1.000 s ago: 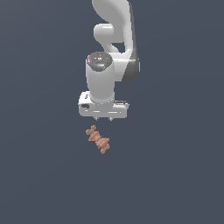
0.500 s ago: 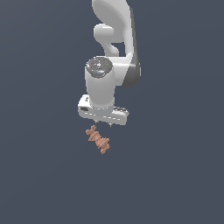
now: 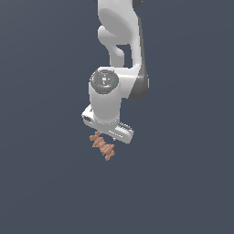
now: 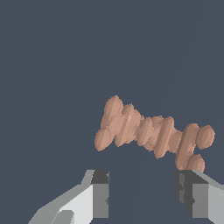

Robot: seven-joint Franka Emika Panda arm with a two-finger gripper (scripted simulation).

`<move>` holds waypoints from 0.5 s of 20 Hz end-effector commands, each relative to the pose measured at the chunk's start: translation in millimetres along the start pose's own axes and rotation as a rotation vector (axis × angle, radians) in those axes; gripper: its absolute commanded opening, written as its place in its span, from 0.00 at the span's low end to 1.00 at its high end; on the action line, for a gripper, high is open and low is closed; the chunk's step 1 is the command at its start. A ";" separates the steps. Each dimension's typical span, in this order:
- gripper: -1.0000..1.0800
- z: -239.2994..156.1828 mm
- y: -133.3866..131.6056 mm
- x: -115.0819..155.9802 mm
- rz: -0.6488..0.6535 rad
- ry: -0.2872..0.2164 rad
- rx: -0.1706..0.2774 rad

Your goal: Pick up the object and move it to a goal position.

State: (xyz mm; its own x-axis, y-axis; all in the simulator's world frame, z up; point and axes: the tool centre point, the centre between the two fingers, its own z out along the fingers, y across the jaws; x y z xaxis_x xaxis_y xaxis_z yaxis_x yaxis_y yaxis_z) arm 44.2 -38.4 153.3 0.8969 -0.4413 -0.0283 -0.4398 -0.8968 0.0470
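Exterior view: 1 arm, 1 claw [image 3: 109,135], lower than 1 second ago and now just above 1 object [image 3: 102,146], which has not moved on the desk [image 3: 45,183]. Judged: descent stage, grasp not yet made. Wrist view: 2 fingers [image 4: 99,192] spread wide, empty; reddish ridged object [image 4: 148,131] just beyond the fingertips.

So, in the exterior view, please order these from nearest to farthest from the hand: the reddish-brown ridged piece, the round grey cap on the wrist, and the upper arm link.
1. Reddish-brown ridged piece: just under the open hand.
2. Round grey cap: above the hand, on the wrist.
3. Upper arm link: at the top of the view, farthest.
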 end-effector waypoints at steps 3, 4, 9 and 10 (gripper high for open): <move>0.62 5.1 -6.7 11.3 0.118 0.000 -0.008; 0.62 6.3 -8.3 13.7 0.143 0.000 -0.009; 0.62 11.6 -15.3 23.9 0.257 0.002 -0.018; 0.62 12.6 -16.5 25.5 0.275 0.002 -0.019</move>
State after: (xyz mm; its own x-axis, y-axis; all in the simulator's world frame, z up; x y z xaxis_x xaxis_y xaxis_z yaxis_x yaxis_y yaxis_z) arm 70.4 -35.6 140.8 0.7648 -0.6442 -0.0130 -0.6420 -0.7636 0.0691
